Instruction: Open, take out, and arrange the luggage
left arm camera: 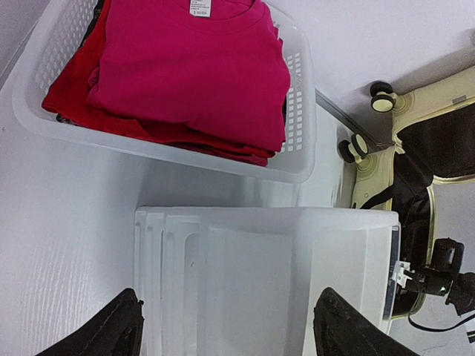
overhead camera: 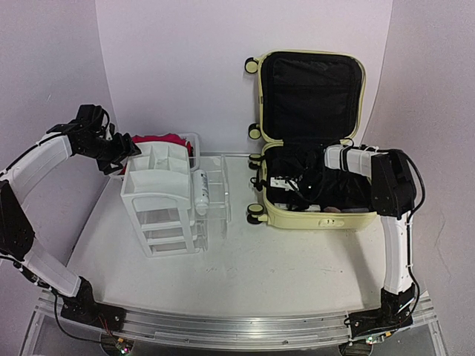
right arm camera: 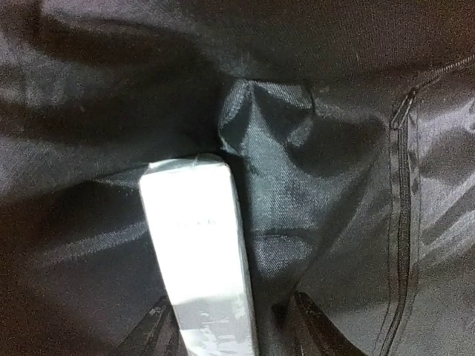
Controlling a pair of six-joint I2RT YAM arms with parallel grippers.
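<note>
The luggage point(overhead camera: 297, 219) lies open, shirts point(left arm camera: 193, 67) fill the basket point(left arm camera: 299, 96); the right gripper point(right arm camera: 231, 326), half open, straddles a white box point(right arm camera: 197, 245) still inside, the left gripper point(left arm camera: 234, 330) gapes empty.

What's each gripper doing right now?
Left gripper: open, empty, above the white drawer organiser.
Right gripper: straddling a pale box in the luggage; grip cannot be told.

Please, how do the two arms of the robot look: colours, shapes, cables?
Both the left arm and the right arm have white rounded links, black joints and black bases. Thin black cables run along them. The fingers are black and tapered.
</note>
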